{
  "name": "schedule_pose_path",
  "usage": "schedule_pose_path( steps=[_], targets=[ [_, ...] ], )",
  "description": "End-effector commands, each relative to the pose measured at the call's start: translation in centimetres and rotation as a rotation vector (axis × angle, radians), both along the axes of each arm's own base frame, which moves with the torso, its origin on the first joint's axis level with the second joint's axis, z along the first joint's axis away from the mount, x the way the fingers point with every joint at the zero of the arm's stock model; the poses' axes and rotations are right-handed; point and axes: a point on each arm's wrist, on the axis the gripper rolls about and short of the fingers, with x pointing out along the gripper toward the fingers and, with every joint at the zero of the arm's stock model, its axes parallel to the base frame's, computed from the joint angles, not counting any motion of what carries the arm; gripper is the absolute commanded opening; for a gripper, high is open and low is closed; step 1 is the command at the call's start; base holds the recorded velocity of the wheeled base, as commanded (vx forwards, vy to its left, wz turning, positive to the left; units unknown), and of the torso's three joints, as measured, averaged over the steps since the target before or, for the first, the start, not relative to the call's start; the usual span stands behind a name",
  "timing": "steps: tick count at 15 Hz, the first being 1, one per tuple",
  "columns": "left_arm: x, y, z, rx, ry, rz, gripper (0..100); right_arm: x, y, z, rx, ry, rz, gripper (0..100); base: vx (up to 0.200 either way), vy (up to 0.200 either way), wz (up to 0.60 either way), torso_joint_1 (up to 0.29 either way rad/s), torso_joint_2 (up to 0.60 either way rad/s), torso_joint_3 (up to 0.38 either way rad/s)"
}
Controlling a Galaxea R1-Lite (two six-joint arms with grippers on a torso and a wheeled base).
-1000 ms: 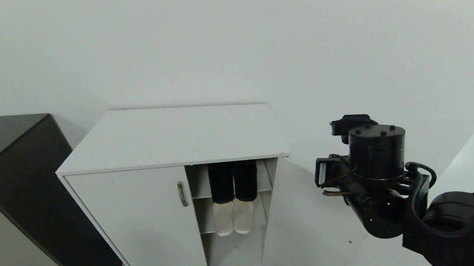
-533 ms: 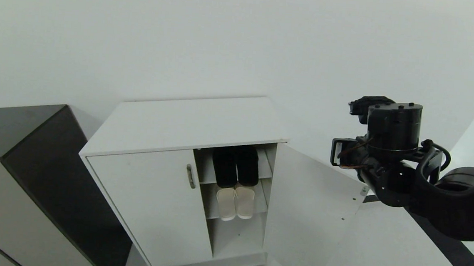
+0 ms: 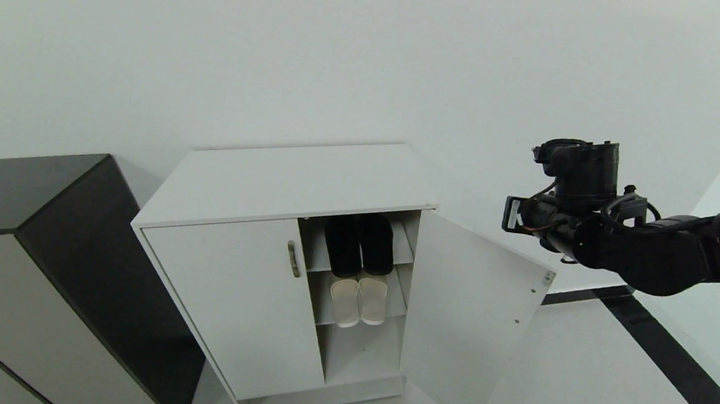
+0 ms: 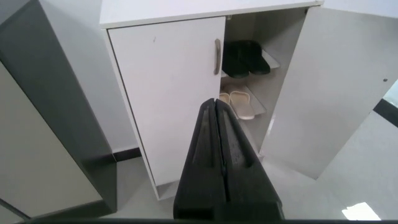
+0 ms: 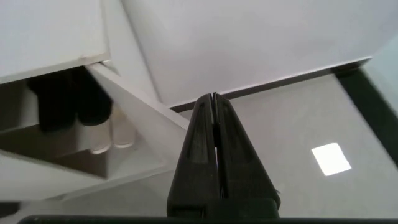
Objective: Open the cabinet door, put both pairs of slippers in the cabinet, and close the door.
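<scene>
Left gripper (image 4: 216,107) pressed together, empty, facing cabinet (image 3: 285,178), right gripper (image 5: 214,99) pressed together, empty, above the swung-open right door (image 3: 466,311), inside 2 pairs, white slippers (image 3: 358,298) on middle shelf, black slippers (image 3: 360,243) on the shelf above, left door (image 3: 232,301) shut

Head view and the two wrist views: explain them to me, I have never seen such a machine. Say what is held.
This is a robot with two arms, each ending in a two-fingered gripper. The head view looks down from the robot's head: a white cabinet stands on the floor, its right door swung open, its left door shut. Inside, the black slippers lie on the upper shelf, the white slippers on the shelf below. The right arm is raised beside the open door. The other two pictures come from cameras on the wrists, looking along each gripper. The left gripper and the right gripper are both shut and hold nothing.
</scene>
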Motion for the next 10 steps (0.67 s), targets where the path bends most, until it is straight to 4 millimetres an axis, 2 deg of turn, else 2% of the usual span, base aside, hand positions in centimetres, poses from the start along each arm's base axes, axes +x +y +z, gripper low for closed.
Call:
schedule_pose_path(
  steps=[1,3,6,10],
  targets=[
    [0.0,0.0,0.0,0.000,-0.001,0.001,0,2.0,-0.7,-1.8,-0.009,0.038,-0.027,0,0.000,0.000,0.00,0.000,0.00,0.000],
    [0.0,0.0,0.0,0.000,0.001,0.001,0,3.7,-1.3,-3.8,-0.018,0.076,-0.058,0,0.000,0.000,0.00,0.000,0.00,0.000],
    [0.0,0.0,0.0,0.000,0.001,-0.001,0,4.9,-1.8,-5.2,-0.016,0.099,-0.083,0,0.000,0.000,0.00,0.000,0.00,0.000],
    [0.0,0.0,0.0,0.000,0.001,0.001,0,5.0,-1.8,-5.8,-0.015,0.116,-0.087,0,0.000,0.000,0.00,0.000,0.00,0.000]
  ],
)
